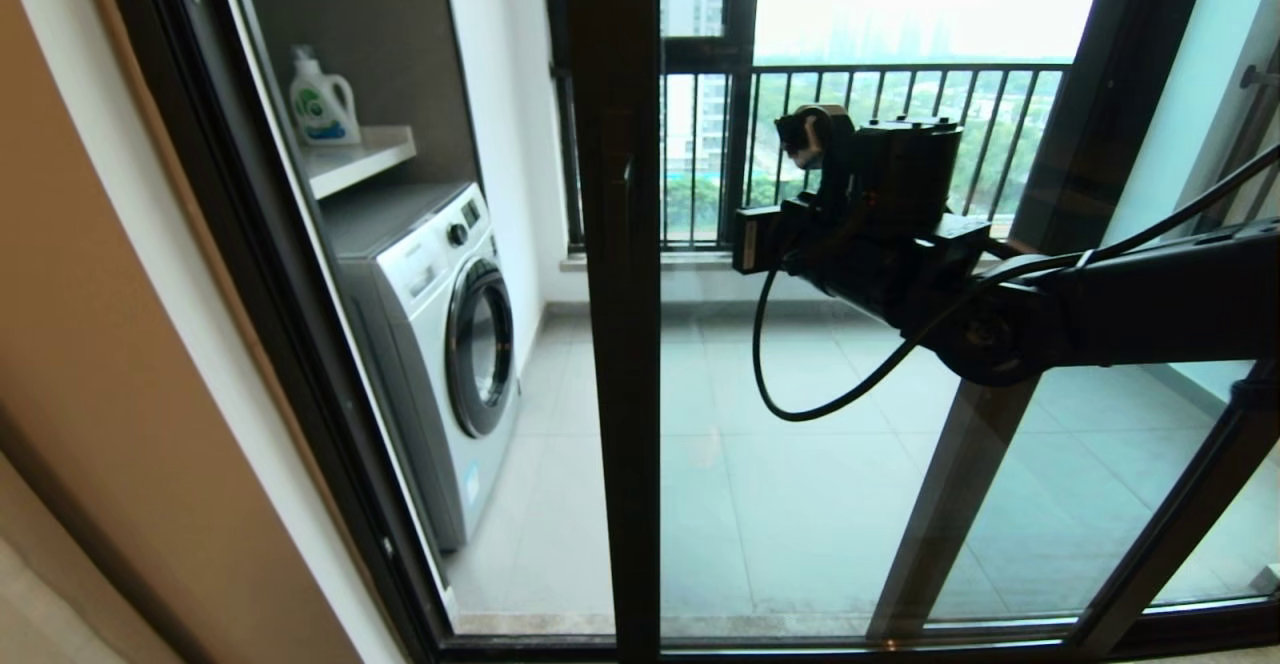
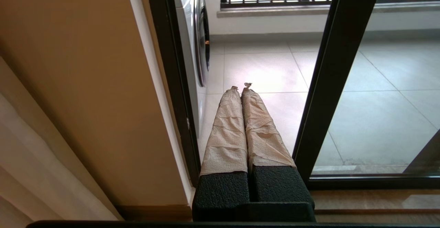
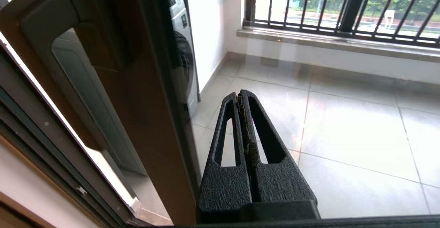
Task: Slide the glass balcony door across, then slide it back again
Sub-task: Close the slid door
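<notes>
The glass balcony door stands with its dark upright down the middle of the head view; a slim handle sits on that upright. An open gap lies between it and the fixed frame on the left. My right arm reaches in from the right at mid-height. In the right wrist view my right gripper is shut and empty, pointing at the glass just beside the upright. My left gripper is low, shut and empty, its taped fingers aimed into the gap beside the upright.
A white washing machine stands on the balcony left, with a detergent bottle on the shelf above it. A second dark-framed pane is on the right. Black railing bars close the far side. A beige wall flanks the frame.
</notes>
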